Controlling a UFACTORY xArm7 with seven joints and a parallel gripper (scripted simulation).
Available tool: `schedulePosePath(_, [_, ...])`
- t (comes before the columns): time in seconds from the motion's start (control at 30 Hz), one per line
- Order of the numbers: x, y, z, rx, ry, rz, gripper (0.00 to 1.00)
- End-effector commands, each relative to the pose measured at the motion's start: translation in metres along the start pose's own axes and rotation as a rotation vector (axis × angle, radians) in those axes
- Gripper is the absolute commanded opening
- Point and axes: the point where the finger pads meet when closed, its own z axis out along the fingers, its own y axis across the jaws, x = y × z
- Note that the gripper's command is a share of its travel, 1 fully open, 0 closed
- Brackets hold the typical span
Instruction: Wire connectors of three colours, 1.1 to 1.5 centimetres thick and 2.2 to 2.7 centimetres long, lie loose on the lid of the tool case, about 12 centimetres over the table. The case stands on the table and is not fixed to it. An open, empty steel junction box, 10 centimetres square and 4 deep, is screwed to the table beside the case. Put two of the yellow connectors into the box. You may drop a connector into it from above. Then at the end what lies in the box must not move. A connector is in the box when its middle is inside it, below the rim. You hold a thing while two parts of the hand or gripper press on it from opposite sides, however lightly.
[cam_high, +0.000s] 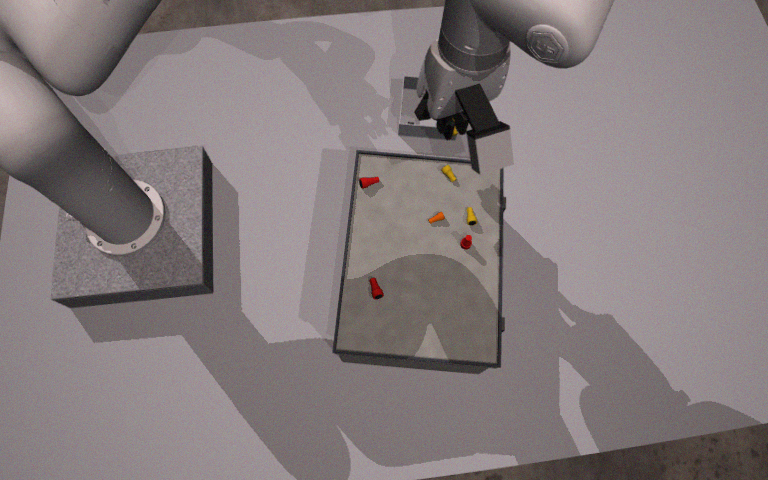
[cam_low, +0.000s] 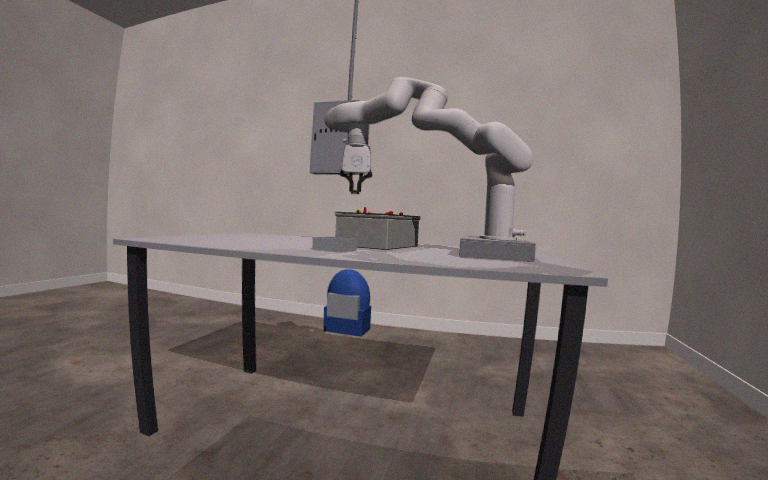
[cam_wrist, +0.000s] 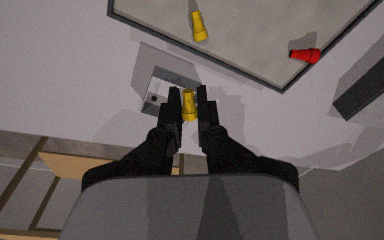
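My gripper (cam_wrist: 189, 99) is shut on a yellow connector (cam_wrist: 188, 105) and holds it high above the steel junction box (cam_wrist: 160, 92), past the far edge of the tool case. In the top view the gripper (cam_high: 454, 129) hangs over the box (cam_high: 421, 116), which the arm partly hides. From the side it (cam_low: 354, 189) is well above the case (cam_low: 376, 229). Two more yellow connectors (cam_high: 448, 172) (cam_high: 470, 215) lie on the case lid (cam_high: 421, 257). One of them also shows in the wrist view (cam_wrist: 199, 26).
On the lid also lie three red connectors (cam_high: 368, 181) (cam_high: 466, 242) (cam_high: 375, 288) and an orange one (cam_high: 436, 217). The arm's base block (cam_high: 133, 223) stands left of the case. The arm's links hang over the table's far side.
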Motion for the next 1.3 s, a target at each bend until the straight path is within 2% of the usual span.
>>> schedulePosePath(0.0, [-0.026, -0.013, -0.002, 0.001, 0.005, 0.007, 0.02])
schedulePosePath(0.2, [-0.074, -0.032, -0.002, 0.001, 0.005, 0.007, 0.02])
schedulePosePath(0.47, [-0.107, -0.045, -0.001, 0.001, 0.005, 0.007, 0.02])
schedulePosePath(0.83, [-0.119, -0.050, -0.001, 0.001, 0.005, 0.007, 0.02])
schedulePosePath(1.27, [-0.121, -0.050, -0.001, 0.001, 0.005, 0.007, 0.02])
